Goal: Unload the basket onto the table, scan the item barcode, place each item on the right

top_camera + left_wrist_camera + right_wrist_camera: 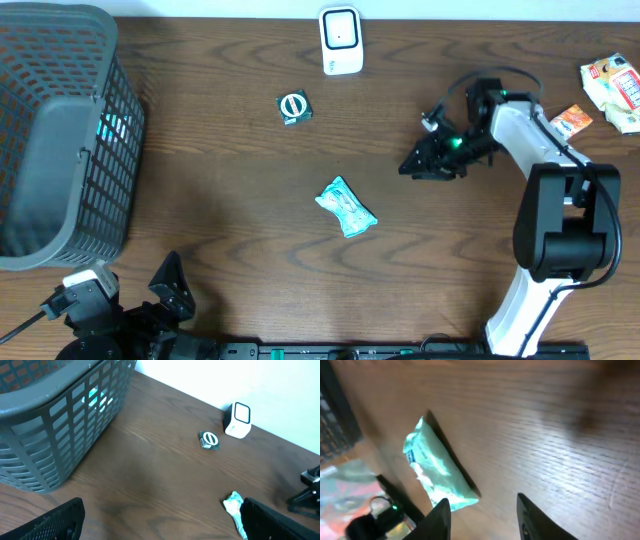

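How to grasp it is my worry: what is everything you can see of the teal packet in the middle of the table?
The teal packet is a small pillow-style pouch of glossy, crinkled film, light teal with white patches and print too small to read. It lies flat on the dark wooden table, set diagonally in the overhead view, upper left to lower right. Only the table touches it; no barcode can be made out.

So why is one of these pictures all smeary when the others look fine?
Right wrist view: the shiny teal plastic packet and the wooden tabletop's grain are smeared, with glare on the wrapper. Overhead view: sharp, evenly lit, soft shadows beside the grey slatted plastic basket. Left wrist view: mostly crisp, a teal glow showing through the basket's slats.
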`<act>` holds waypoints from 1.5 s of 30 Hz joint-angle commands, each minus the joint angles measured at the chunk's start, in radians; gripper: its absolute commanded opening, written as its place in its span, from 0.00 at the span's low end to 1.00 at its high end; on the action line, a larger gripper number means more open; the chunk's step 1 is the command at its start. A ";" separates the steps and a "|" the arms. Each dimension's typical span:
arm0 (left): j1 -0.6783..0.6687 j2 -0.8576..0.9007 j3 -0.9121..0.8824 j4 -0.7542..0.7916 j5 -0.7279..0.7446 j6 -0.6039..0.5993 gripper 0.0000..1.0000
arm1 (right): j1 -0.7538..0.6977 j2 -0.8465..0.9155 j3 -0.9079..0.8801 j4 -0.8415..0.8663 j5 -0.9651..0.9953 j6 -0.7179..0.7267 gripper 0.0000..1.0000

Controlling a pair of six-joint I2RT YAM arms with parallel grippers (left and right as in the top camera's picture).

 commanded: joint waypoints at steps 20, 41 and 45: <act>0.004 -0.002 -0.005 0.001 -0.017 -0.009 0.98 | 0.827 -0.099 -0.025 0.109 1.148 0.341 0.67; 0.004 -0.002 -0.005 0.001 -0.017 -0.009 0.98 | 0.911 -0.009 -0.064 0.169 1.170 0.386 0.63; 0.004 -0.002 -0.005 0.001 -0.017 -0.009 0.98 | 0.932 -0.009 -0.064 0.176 1.201 0.386 0.63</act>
